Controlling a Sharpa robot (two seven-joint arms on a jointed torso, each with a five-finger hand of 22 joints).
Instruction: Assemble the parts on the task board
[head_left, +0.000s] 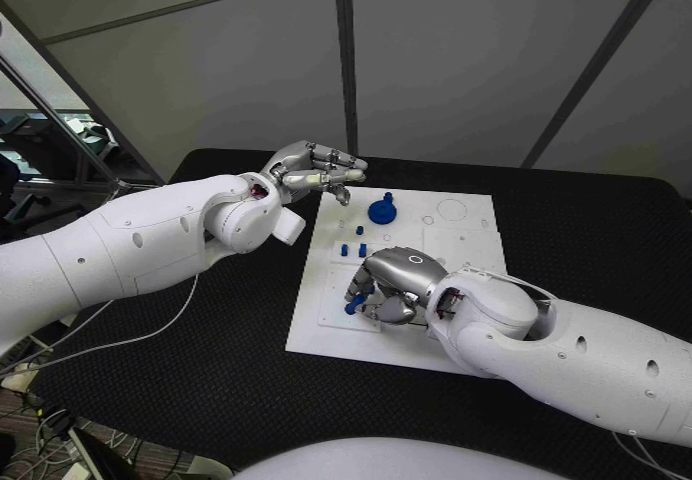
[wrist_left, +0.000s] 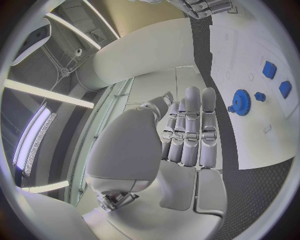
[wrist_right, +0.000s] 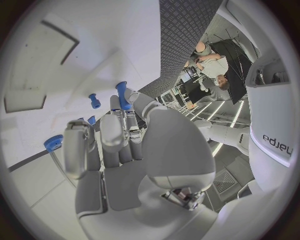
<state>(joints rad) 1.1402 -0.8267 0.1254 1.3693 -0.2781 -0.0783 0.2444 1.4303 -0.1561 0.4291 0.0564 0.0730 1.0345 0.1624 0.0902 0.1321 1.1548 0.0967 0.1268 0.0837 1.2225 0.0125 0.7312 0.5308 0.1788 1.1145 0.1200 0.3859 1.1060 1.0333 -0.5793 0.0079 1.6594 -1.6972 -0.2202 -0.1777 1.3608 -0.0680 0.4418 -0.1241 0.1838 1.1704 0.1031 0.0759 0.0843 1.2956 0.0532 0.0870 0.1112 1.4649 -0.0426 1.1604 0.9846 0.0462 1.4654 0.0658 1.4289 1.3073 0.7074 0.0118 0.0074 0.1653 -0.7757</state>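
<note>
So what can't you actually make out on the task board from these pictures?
- Head view: the right hand covers the task board beneath it, so the blue part at its fingers is mostly hidden.
- Head view: the small blue pieces are too small to identify.
- Right wrist view: the fingers hide the lower end of a blue part.

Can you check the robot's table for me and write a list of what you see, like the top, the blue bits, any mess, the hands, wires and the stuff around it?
Surface: black table, textured.
Job's things: flat white task board in the middle; round blue gear-shaped part stands near its far edge; small blue peg parts stand mid-board.
Clutter: nothing seen.
Hands: silver left hand hovers over the board's far left corner, fingers curled, holding nothing; silver right hand is over the board, pinching a small blue part.
Cables: thin white cable on the table under the left arm.
Surroundings: grey wall panels behind the table.
</note>
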